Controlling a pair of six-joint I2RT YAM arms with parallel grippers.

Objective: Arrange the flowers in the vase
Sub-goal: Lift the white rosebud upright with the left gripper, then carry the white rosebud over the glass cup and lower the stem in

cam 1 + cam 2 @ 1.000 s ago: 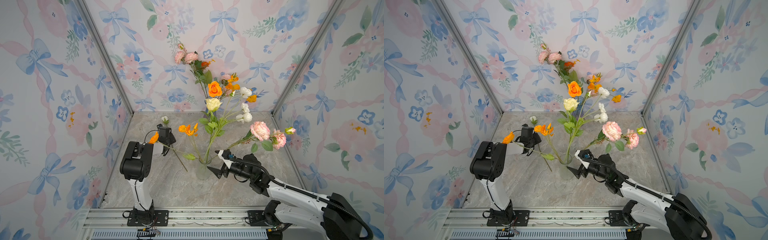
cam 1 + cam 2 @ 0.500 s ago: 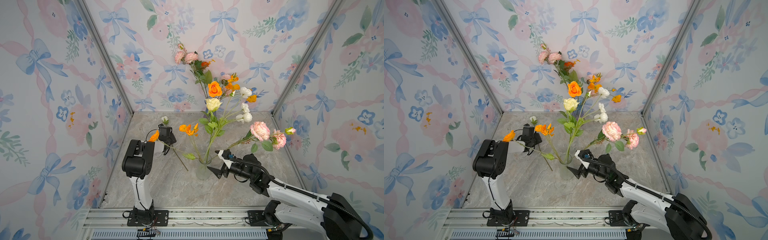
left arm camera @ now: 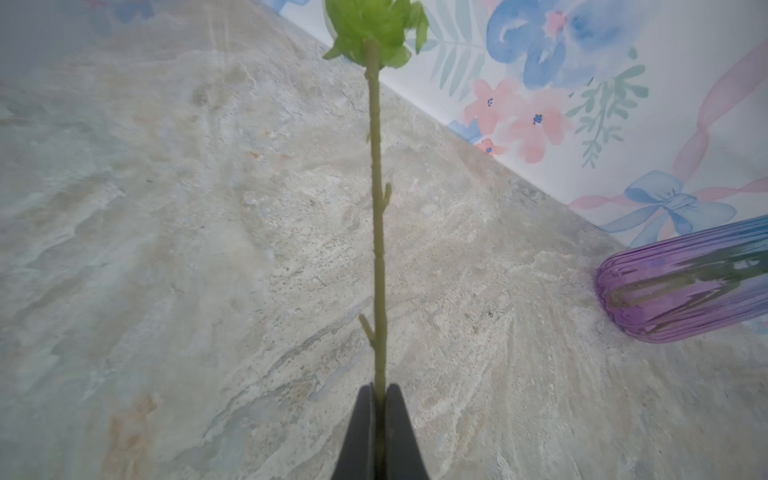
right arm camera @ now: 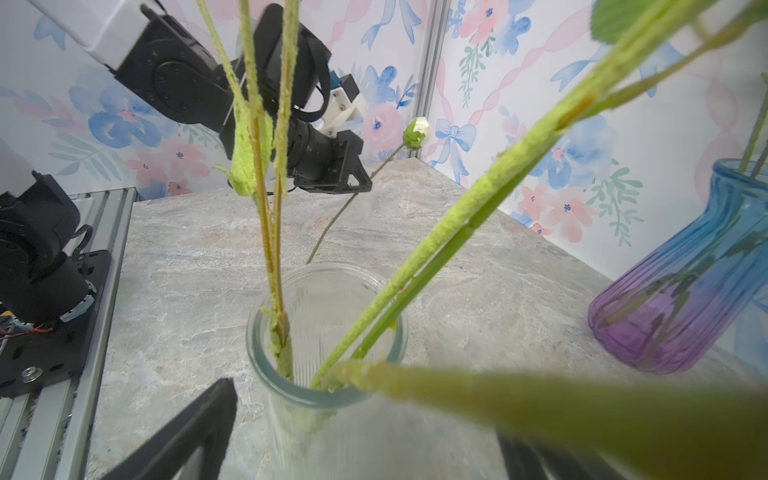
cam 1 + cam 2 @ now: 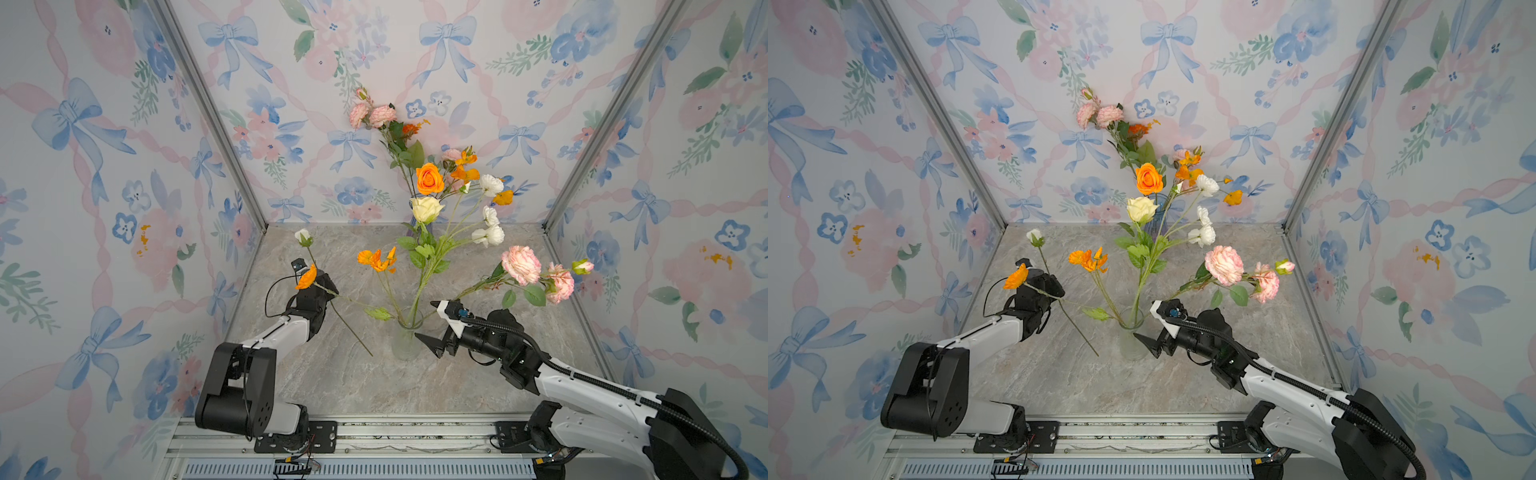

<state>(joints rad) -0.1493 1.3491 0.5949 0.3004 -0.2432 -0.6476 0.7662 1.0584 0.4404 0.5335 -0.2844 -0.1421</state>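
Flowers (image 5: 426,208) were split between places: most stood in glass, and one white bud (image 5: 303,237) was held off the marble-look tabletop (image 5: 332,386) by the left gripper (image 3: 379,390). Its fingers (image 3: 359,436) were pinched tight on the thin green stem (image 3: 377,249), well below the bud. A long free tail slanted down toward the tabletop, left of the clear vase (image 5: 405,347).

I judged the stem light and wiry. It was knobbed with small stubs, so the pinch should not have slid along it. A round stem could swivel between flat pads, though, and the tail would likely spring if it caught the rim. Holding it about midway looked sensible. A grip nearer the cut end would have steered the tip better into the narrow mouth.

The clear vase already held several stems leaning outward. An orange bloom (image 5: 306,277) drooped over the left gripper, and a pink spray (image 5: 521,266) hung out to the right, top-heavy by the look of it. The glass seemed light enough to tip.

The right gripper (image 5: 424,320) stood spread wide with nothing in it, its fingers flanking the clear vase in the right wrist view. Whether they touched the glass I could not tell. Behind, a blue-purple vase (image 4: 685,291) held more blooms near the back wall.
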